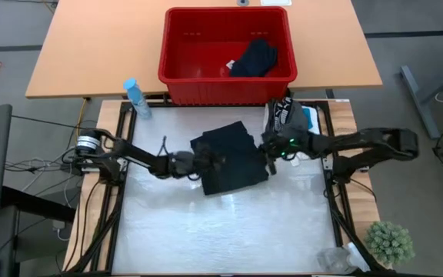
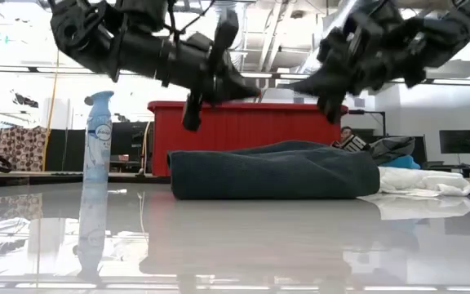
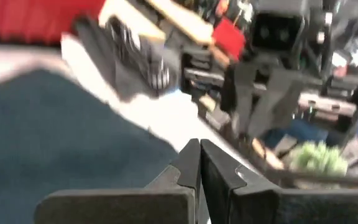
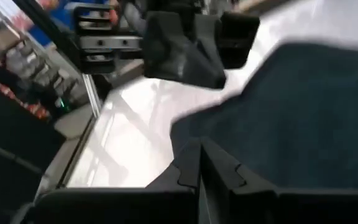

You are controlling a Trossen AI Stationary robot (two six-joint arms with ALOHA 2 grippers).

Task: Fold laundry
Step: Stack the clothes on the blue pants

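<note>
From above, the folded dark grey garment [image 1: 228,158] lies mid-counter [image 1: 221,231], its long axis running from the red basket [image 1: 228,58] toward the near edge, slightly tilted. The left gripper [image 1: 210,160] and right gripper [image 1: 271,158] flank it. At counter level, both hang just above the garment [image 2: 272,173], apart from it. In each wrist view, the fingers [image 3: 197,168] [image 4: 199,165] are pressed together, empty.

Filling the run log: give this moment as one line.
left gripper: shut, above dark garment | right gripper: shut, above it | holding: nothing | garment: folded on table
</note>
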